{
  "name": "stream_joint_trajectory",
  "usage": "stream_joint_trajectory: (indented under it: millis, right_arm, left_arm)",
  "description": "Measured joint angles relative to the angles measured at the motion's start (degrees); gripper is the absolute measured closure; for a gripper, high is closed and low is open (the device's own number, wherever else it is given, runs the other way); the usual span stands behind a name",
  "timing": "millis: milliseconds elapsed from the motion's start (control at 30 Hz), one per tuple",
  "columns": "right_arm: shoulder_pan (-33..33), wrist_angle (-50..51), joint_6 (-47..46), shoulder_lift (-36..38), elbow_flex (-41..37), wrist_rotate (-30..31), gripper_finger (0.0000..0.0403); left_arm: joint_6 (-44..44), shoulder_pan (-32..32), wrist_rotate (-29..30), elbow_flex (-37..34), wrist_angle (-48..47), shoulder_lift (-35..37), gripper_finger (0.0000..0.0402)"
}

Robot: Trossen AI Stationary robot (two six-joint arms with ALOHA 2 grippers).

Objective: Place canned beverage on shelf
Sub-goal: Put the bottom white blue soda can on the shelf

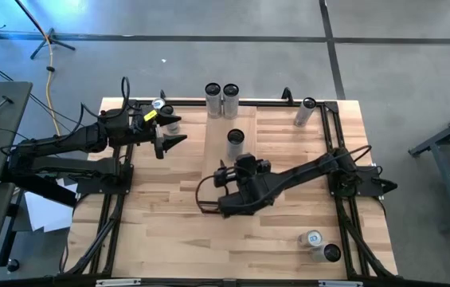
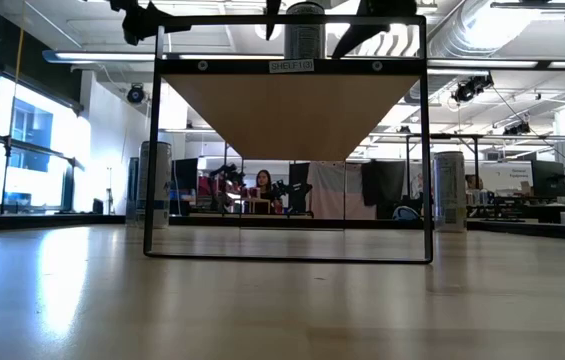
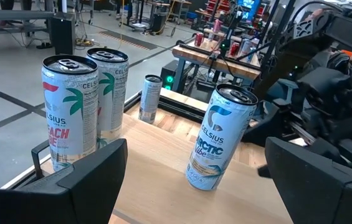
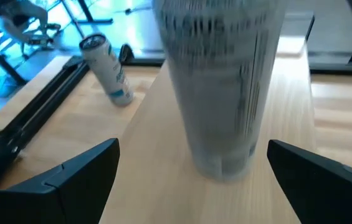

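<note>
Can (image 1: 235, 140) upright mid-shelf (image 1: 223, 163): rigid, slick, topples easily; take mid-body. Right pincer (image 1: 236, 165) apart, just beside. Left pincer (image 1: 169, 131) apart, worktop's far-left corner.

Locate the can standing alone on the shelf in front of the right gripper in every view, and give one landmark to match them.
High view: can at centre, on the shelf, just beyond the open right gripper.
Low view: top centre, on the raised board.
Left wrist view: the Arctic can, centre-right.
Right wrist view: blurred, filling top centre.
Shared landmark: the pale shelf board it stands on.
</note>
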State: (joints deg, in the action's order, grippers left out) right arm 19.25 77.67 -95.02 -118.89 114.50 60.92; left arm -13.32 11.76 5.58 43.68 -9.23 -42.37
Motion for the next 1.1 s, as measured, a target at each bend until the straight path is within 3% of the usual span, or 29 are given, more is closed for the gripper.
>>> stream_joint_trajectory:
  millis: [500, 933, 1100]
  right_arm:
    - [-4.6, -4.2, 8.0, 0.0, 0.0, 2.0, 0.0008]
    - [-6.1, -4.5, 8.5, 0.0, 0.0, 1.4, 0.0009]
    - [-6.1, -4.4, 8.5, 0.0, 0.0, 1.2, 0.0035]
  left_arm:
    - [0.0, 0.0, 0.0, 0.0, 0.0, 0.0, 0.0051]
    - [0.0, 0.0, 0.0, 0.0, 0.0, 0.0, 0.0051]
    - [0.0, 0.0, 0.0, 0.0, 0.0, 0.0, 0.0051]
